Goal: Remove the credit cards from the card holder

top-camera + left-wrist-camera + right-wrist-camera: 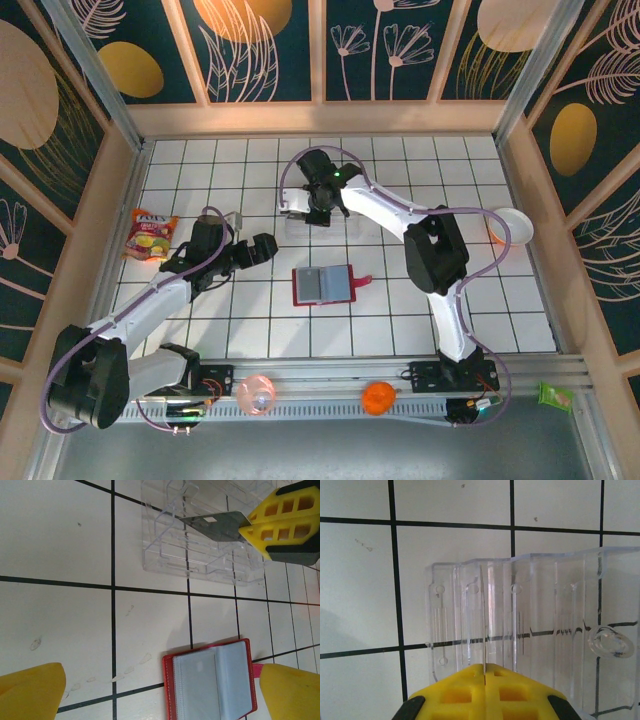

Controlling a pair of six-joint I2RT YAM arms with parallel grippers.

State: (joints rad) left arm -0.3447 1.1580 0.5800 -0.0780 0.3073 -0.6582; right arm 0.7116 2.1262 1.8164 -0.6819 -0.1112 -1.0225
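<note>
The card holder (pixel 323 285) is a red wallet lying open on the tiled table, grey-blue pockets facing up; in the left wrist view the card holder (pixel 212 680) lies between my left fingers. My left gripper (pixel 262 248) (pixel 160 697) hovers open just left of it, holding nothing. My right gripper (pixel 320 205) (pixel 247 526) (pixel 485 672) is shut on a dark credit card (pixel 215 524) with a pale mark. It holds the card above a clear plastic tray (pixel 200 555). In the right wrist view the credit card (pixel 483 620) appears edge-on over the tray's slots.
The clear tray (pixel 300 222) (pixel 545 625) sits behind the wallet. A snack packet (pixel 150 236) lies at the left and a white bowl (pixel 511 226) at the right. A pink ball (pixel 257 394), an orange (pixel 378 397) and a green item (pixel 553 396) rest on the front rail.
</note>
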